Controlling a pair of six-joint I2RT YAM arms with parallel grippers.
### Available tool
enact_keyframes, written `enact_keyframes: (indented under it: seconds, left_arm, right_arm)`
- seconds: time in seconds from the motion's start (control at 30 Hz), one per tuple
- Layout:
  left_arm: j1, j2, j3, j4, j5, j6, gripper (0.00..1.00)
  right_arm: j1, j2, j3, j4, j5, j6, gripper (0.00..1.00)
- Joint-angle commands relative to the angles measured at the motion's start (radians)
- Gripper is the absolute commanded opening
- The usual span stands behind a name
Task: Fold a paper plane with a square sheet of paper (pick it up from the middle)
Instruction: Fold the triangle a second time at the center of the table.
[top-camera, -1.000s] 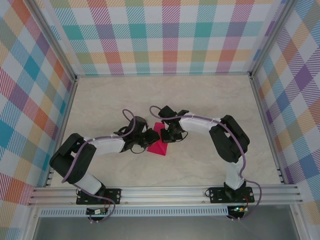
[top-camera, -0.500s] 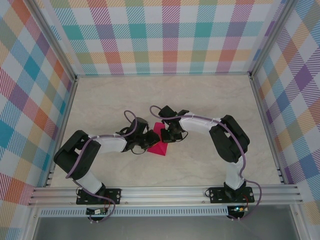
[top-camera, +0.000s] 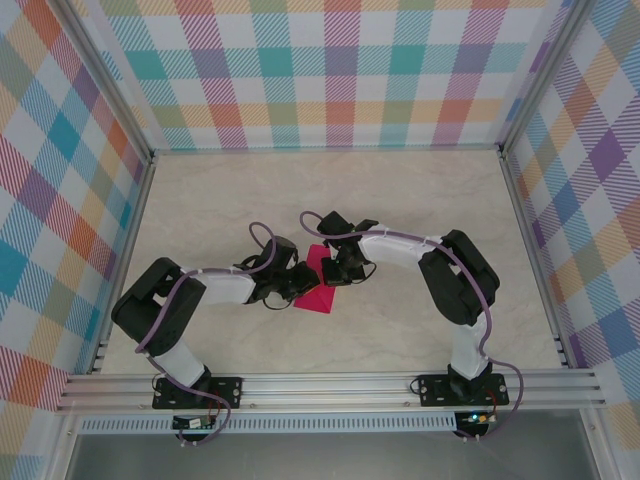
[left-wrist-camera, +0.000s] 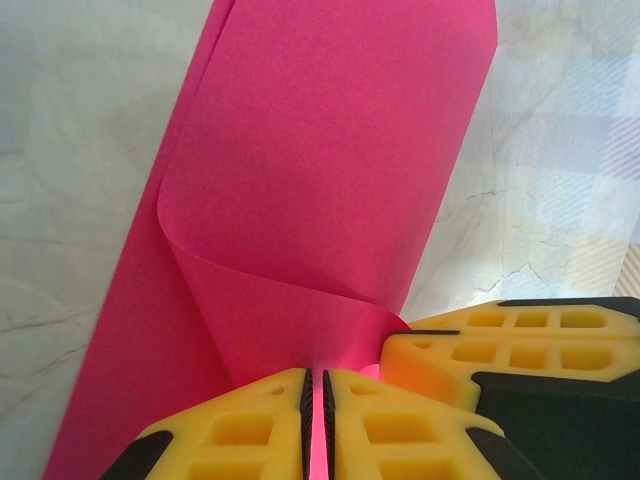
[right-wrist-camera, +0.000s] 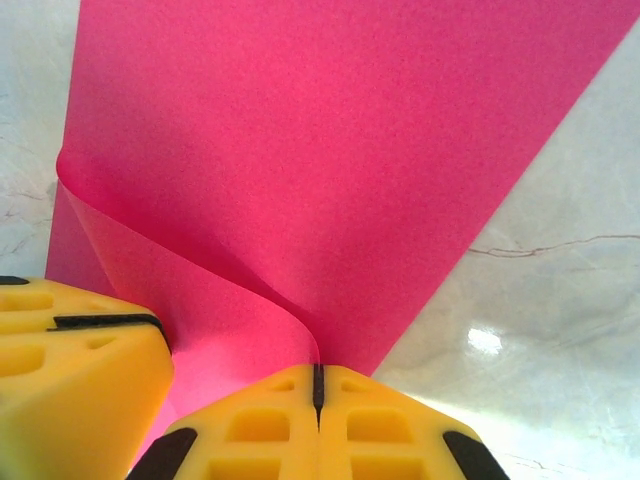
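Note:
The square sheet of paper (top-camera: 318, 290) is magenta-pink and lies mid-table, partly folded over with a curled flap. In the left wrist view the paper (left-wrist-camera: 330, 150) rises in a loop from the table. My left gripper (left-wrist-camera: 313, 405) is slightly open at its near edge, a thin pink strip showing between the pads. My right gripper (right-wrist-camera: 318, 385) is shut on the paper (right-wrist-camera: 330, 150) where the curled edge runs into the seam of its jaws. Both grippers, left (top-camera: 299, 281) and right (top-camera: 336, 270), meet at the sheet, nearly touching. The right fingers (left-wrist-camera: 500, 345) sit beside the left ones.
The pale marble-look table (top-camera: 400, 200) lies open around the sheet. Checked fabric walls (top-camera: 330, 70) and aluminium frame rails (top-camera: 330, 385) enclose it on all sides. Both arms reach inward from the near edge.
The left arm has moved slightly down toward the sheet, its elbow shifting inward. The right arm and the paper stay almost still.

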Motion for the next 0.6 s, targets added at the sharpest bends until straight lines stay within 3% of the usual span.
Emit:
enact_keyframes:
  seconds: [0.0,0.57]
  left_arm:
    - [-0.005,0.008,0.003,-0.011,-0.013,0.005,0.13]
    - [-0.005,0.014,-0.010,-0.019,-0.031,0.001,0.14]
  right_arm:
    - [-0.008,-0.011,-0.004,-0.001,-0.022,-0.011,0.00]
    - [-0.010,0.011,0.011,0.009,-0.032,-0.023,0.00]
